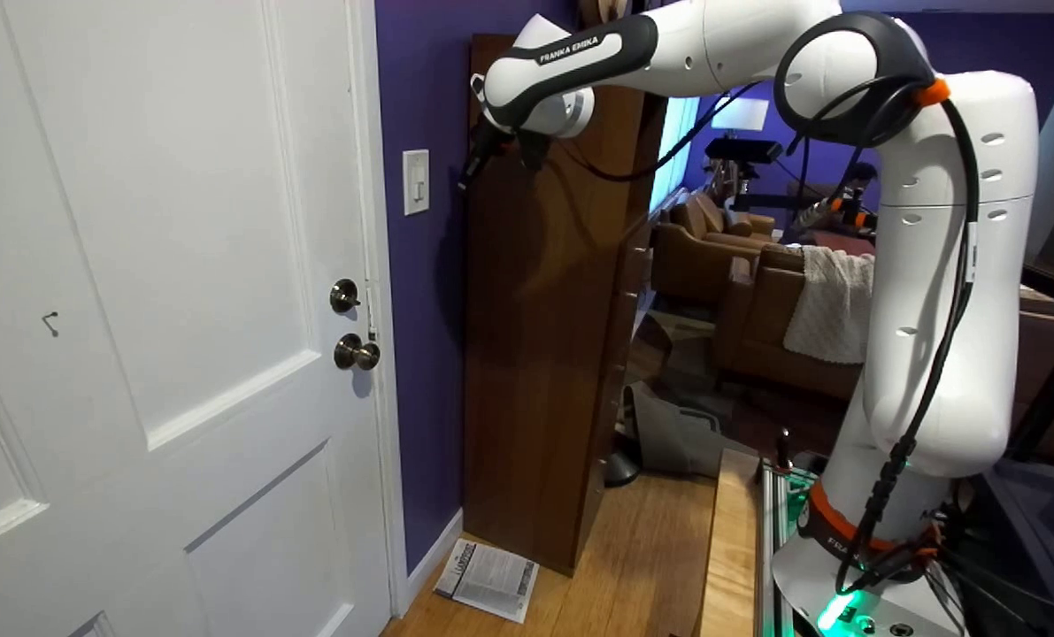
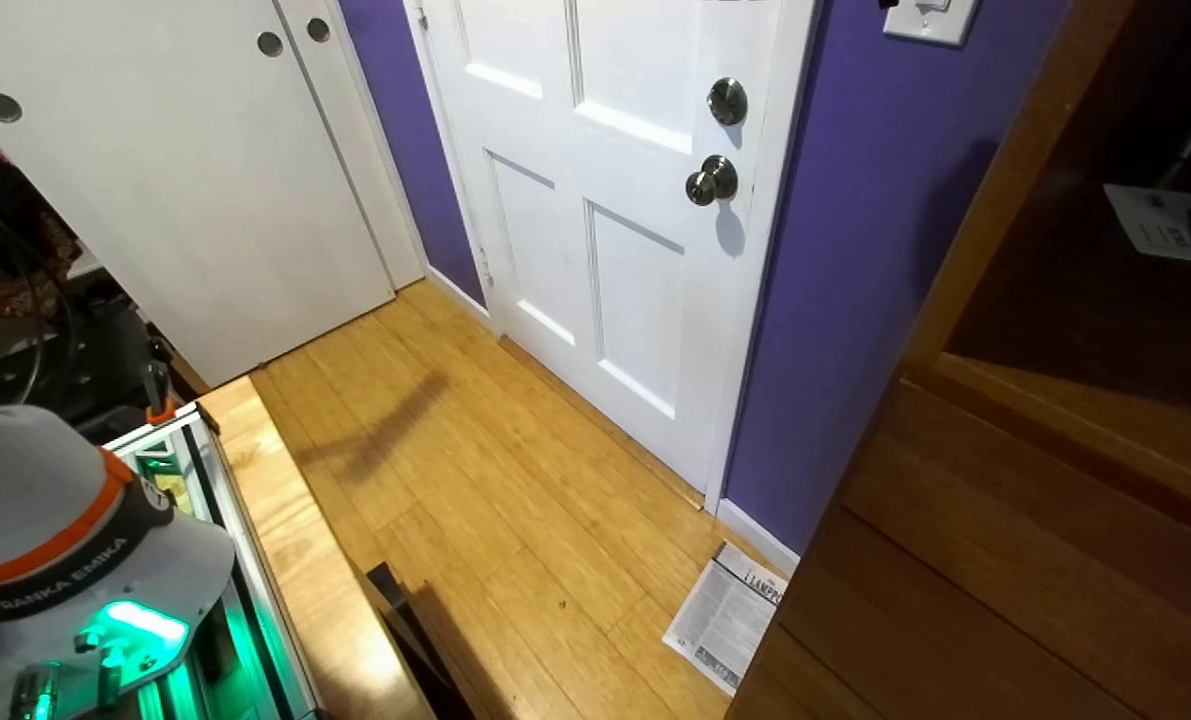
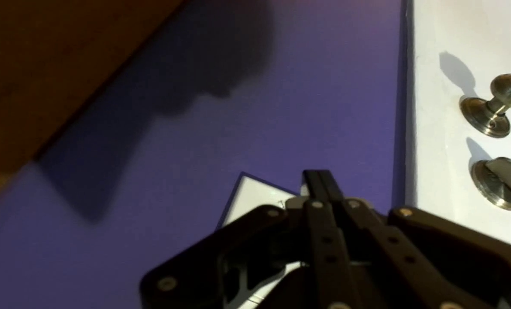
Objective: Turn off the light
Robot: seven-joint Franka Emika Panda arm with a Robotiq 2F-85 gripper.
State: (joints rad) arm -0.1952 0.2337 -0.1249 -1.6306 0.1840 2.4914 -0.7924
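Note:
The light's switch is a white upright wall plate [image 1: 416,181] with a toggle, on the purple wall between the door frame and the wooden cabinet. Only its lower part shows at the top edge in an exterior view [image 2: 930,24]. In the wrist view the plate [image 3: 253,195] is mostly hidden behind my gripper, and its toggle is hidden. My gripper [image 1: 464,185] is shut and empty, pointing down and left toward the wall. It appears apart from the plate, to its right. In the wrist view the gripper's fingertips [image 3: 319,176] are pressed together, overlapping the plate's edge.
A tall wooden cabinet [image 1: 535,310] stands close beside and behind the gripper. A white door [image 1: 217,265] with a deadbolt [image 1: 343,295] and knob [image 1: 355,352] is left of the plate. A newspaper [image 1: 488,579] lies on the floor. A shaded lamp [image 1: 741,114] stands far back.

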